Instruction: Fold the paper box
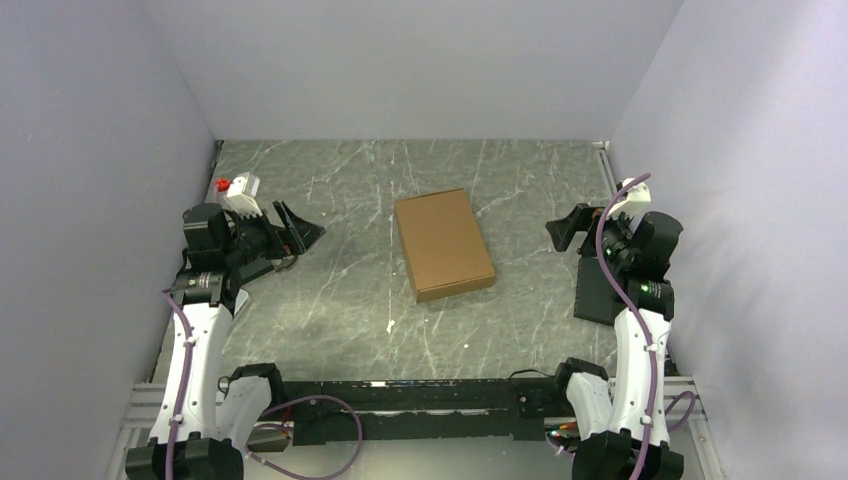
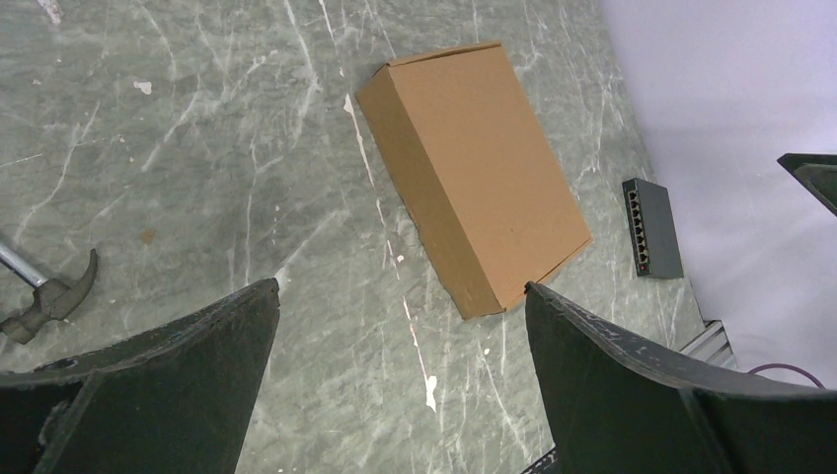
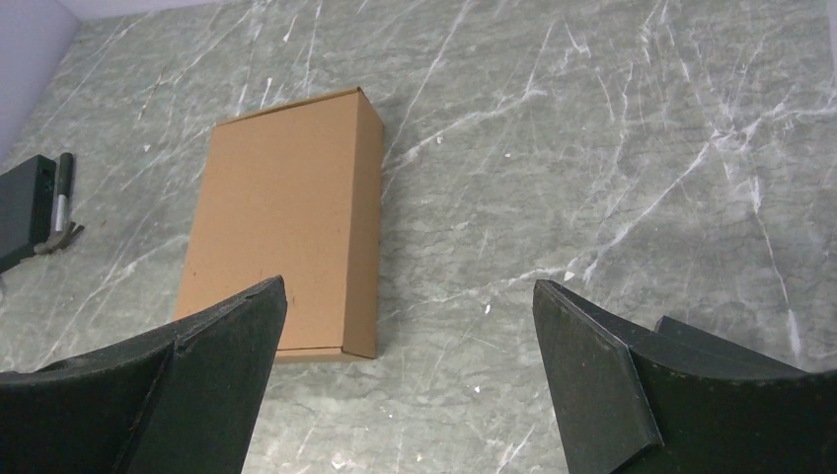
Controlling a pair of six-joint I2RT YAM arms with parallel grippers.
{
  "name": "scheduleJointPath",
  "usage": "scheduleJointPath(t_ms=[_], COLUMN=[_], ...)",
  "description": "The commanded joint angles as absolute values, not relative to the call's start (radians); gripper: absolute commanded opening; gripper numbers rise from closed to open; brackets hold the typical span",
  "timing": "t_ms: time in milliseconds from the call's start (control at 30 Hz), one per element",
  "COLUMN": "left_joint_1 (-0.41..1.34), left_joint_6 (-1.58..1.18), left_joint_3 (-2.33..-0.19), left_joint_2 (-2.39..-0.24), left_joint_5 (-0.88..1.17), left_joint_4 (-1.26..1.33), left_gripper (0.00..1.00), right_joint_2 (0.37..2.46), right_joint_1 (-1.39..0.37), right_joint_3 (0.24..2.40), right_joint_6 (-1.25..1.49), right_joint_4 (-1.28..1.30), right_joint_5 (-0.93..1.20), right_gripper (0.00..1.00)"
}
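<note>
The paper box (image 1: 444, 243) is a plain brown cardboard box, closed and flat on the marble table top in the middle, slightly turned. It also shows in the left wrist view (image 2: 484, 168) and the right wrist view (image 3: 281, 232). My left gripper (image 1: 292, 232) hovers to the left of the box, open, with only bare table between its fingers (image 2: 400, 286). To the right of the box, my right gripper (image 1: 566, 228) is open as well and holds nothing (image 3: 410, 284). Neither gripper touches the box.
A black rectangular device with ports lies at the table's right edge under the right arm. A hammer (image 2: 49, 291) rests near the left gripper. Pale walls enclose three sides.
</note>
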State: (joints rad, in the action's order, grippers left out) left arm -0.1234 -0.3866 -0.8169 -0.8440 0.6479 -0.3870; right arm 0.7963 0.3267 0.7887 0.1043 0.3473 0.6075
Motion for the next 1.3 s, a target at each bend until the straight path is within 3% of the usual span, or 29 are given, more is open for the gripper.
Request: scheduleJointPath(t_ms=[0,1267], left_joint_1=[-0.129,-0.129], left_joint_6=[-0.390,-0.390], left_joint_3=[-0.813,-0.812], left_joint_2=[-0.833,-0.833], left_joint_5=[0.643,0.641], left_joint_4=[-0.373,-0.373], left_gripper=[0.99,1.00], right_joint_2=[0.785,0.781], right_joint_1=[0.328,0.327], right_joint_3=[0.825,0.812], right_joint_6=[0.091,0.091], right_joint_4=[0.327,0.312], right_joint_5=[0.611,0.596], right_gripper=[1.00,0.99])
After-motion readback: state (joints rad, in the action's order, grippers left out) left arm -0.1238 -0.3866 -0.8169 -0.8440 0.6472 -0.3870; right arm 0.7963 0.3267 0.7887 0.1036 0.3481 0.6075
